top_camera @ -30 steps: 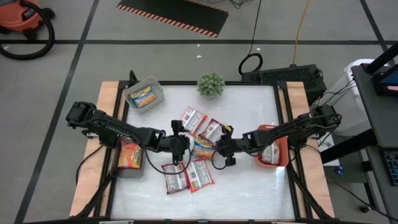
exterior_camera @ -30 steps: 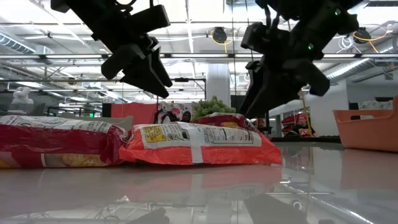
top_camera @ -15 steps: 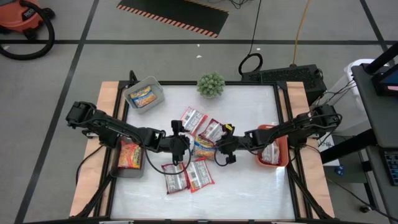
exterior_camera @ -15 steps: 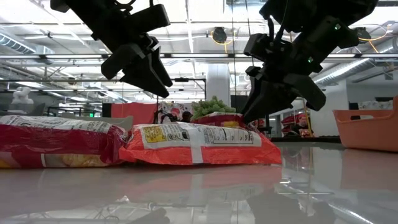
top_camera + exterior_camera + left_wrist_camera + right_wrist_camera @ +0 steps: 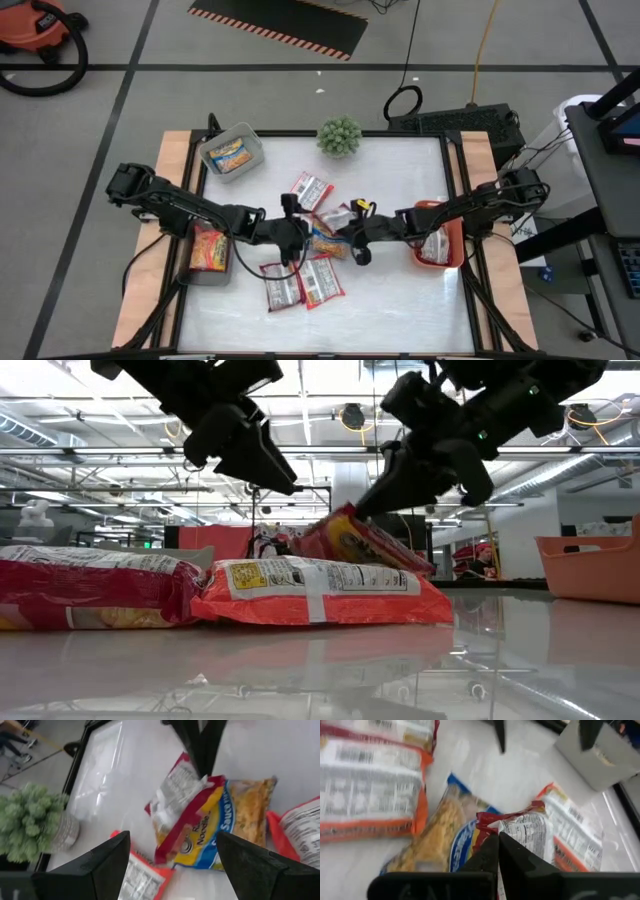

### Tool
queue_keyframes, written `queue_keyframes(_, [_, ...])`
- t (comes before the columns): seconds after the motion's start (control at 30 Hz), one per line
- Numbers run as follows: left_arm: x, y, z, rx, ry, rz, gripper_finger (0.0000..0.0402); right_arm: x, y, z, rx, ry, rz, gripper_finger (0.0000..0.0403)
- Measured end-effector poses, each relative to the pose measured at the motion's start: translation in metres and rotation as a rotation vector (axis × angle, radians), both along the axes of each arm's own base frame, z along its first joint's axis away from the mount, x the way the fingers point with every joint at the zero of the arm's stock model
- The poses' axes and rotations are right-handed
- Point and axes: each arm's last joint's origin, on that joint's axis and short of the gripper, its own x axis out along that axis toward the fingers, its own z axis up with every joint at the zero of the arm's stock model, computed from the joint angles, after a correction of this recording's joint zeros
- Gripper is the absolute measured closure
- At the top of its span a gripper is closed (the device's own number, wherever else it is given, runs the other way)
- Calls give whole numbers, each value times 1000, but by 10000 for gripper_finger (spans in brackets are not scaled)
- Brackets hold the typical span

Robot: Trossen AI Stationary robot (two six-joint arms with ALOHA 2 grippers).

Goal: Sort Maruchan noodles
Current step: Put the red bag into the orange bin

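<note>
Several Maruchan noodles packets lie at the table's middle. My right gripper (image 5: 347,229) is shut on a red-and-white packet (image 5: 335,217), which stands tilted over a yellow-and-blue packet (image 5: 326,244). Another red-and-white packet (image 5: 311,190) lies flat farther back. Two more (image 5: 283,286) (image 5: 322,280) lie flat toward the near edge. My left gripper (image 5: 292,231) hovers open just left of the tilted packet, touching nothing; in its wrist view the gripper (image 5: 172,842) has the packet (image 5: 180,805) ahead of its fingers. My right gripper pinches the red-and-white packet's crimped end edge (image 5: 496,821) between its two fingertips. It comes from the table's right, slanting down. That end (image 5: 345,517) is raised, and the packet hangs tilted below the fingers. Its lower end (image 5: 165,852) rests on the yellow-and-blue packet.
A grey bin (image 5: 232,152) at the far left holds a yellow packet. A second grey bin (image 5: 208,250) at the left edge holds a red-and-yellow packet. An orange bin (image 5: 441,212) on the right holds red-and-white packets. A potted plant (image 5: 339,136) stands at the far edge.
My right gripper has shut on the red-and-white packet's end and tipped its fingers upward. That end of the packet has risen off the pile, while its other end has stayed down on the yellow-and-blue packet. My left gripper has stayed open in place, tipping slightly.
</note>
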Motion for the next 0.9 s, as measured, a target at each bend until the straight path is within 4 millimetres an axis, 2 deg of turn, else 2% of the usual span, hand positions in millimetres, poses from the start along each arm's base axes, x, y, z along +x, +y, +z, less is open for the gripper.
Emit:
queue_keyframes(0.2, [0, -4, 0, 29, 10, -38, 103, 2, 1, 4, 17, -45, 16, 402])
queue_keyframes(0.3, [4, -5, -6, 42, 14, -47, 103, 3, 1, 4, 19, -53, 18, 403])
queue_keyframes(0.47, [18, -8, -37, 125, 85, -94, 103, 4, 1, 7, 23, -77, 18, 403])
queue_keyframes(0.57, [25, -7, -50, 231, 83, -36, 103, 4, 1, 7, 24, -80, 18, 403])
queue_keyframes(0.77, [31, -3, -52, 272, 43, 3, 103, 4, 1, 6, 32, -71, 32, 403])
queue_keyframes(0.9, [33, -7, -50, 237, 26, -93, 103, 5, 1, 7, 49, -74, 55, 403])
